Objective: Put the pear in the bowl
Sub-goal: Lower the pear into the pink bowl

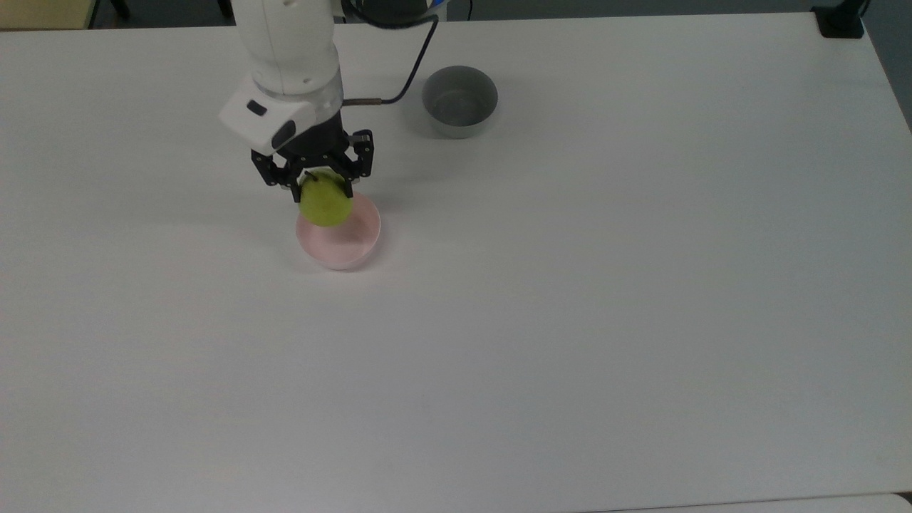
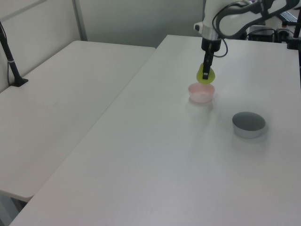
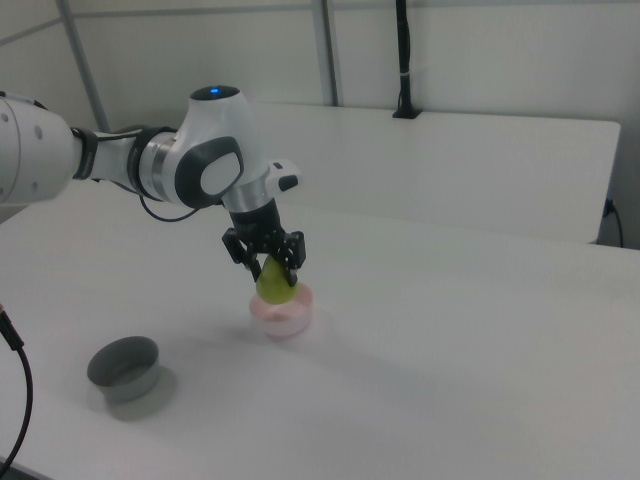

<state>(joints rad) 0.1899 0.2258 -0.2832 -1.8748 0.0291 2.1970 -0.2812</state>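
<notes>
2 bowls stood on the white worktop (image 1: 570,320), and the jaws of the gripper (image 1: 320,187) were closed on the pear (image 1: 325,204), holding it by the sides of its wide body so that the heavy round end hung downward. In the top view the pear overlapped the far rim of the pink bowl (image 1: 342,246). In the left view and the right view it hung just above the rim and was not yet inside. I judge that this vertical hold was chosen so the fruit could drop straight in once the jaws let go. The grey bowl (image 1: 459,101) sat well apart, toward the top view's upper right, and it was not the target. A small move toward the centre of the pink bowl seemed needed before the release, otherwise the pear could strike the rim and tip the light bowl.
</notes>
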